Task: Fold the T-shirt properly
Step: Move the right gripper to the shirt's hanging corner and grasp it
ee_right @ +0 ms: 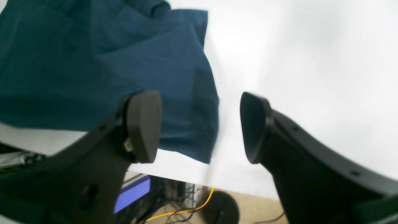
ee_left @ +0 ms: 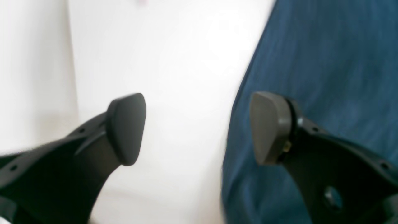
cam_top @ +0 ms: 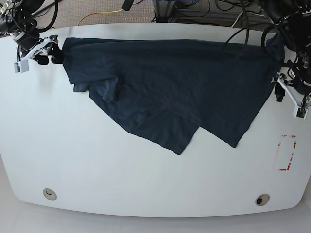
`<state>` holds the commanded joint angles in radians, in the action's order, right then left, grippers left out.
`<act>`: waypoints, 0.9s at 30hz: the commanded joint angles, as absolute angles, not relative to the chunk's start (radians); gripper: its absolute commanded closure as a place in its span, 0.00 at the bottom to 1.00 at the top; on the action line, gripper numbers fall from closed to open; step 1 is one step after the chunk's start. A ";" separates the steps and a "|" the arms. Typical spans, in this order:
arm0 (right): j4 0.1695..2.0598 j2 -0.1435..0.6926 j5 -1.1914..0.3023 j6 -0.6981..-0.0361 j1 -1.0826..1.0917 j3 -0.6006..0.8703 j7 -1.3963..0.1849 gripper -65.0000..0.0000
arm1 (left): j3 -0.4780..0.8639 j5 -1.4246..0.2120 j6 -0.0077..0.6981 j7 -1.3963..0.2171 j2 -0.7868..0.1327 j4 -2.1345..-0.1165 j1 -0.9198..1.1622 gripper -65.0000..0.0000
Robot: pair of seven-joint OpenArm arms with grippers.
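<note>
— 2 grippers, both spread wide, held nothing?

— Yes. My left gripper [ee_left: 199, 129] straddled the shirt [cam_top: 165, 77] edge; my right gripper [ee_right: 200, 126] sat beside a corner. The shirt lay across the table [cam_top: 97, 165], long axis running arm to arm.

Two robot arms sit at the frame's upper corners in the base view. The right hand [ee_right: 200, 127] and the left hand [ee_left: 199, 127] both have fingers spread wide, holding nothing.
</note>
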<state>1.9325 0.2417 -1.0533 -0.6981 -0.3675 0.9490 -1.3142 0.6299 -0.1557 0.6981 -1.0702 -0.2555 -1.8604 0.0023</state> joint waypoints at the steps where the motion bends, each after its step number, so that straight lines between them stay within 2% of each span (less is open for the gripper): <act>1: 1.934 0.246 -1.053 -0.698 -0.351 0.938 -1.314 0.41 | 0.627 -0.150 0.698 -1.070 -0.255 -1.842 -0.015 0.25; 7: 1.922 0.274 -1.044 -0.698 -0.248 0.897 -1.314 0.41 | 0.633 -0.143 0.698 -1.064 -0.255 -1.791 -0.044 0.25; 11: 1.859 0.285 -1.035 -0.698 -0.151 0.791 -1.310 0.41 | 0.631 -0.142 0.698 -1.064 -0.255 -1.776 -0.090 0.25; 16: 1.774 0.274 -0.880 -0.698 -0.015 0.648 -1.308 0.41 | 0.627 -0.147 0.698 -1.064 -0.255 -1.745 -0.117 0.25; 27: 1.463 0.260 -0.737 -0.698 0.220 0.380 -1.175 0.41 | 0.634 -0.147 0.698 -1.064 -0.255 -1.744 -0.107 0.25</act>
<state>1.4630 0.2601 -0.7373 -0.6981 0.2202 0.3798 -1.1745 0.6345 -0.1465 0.6981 -1.0641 -0.2555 -1.7438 -0.1066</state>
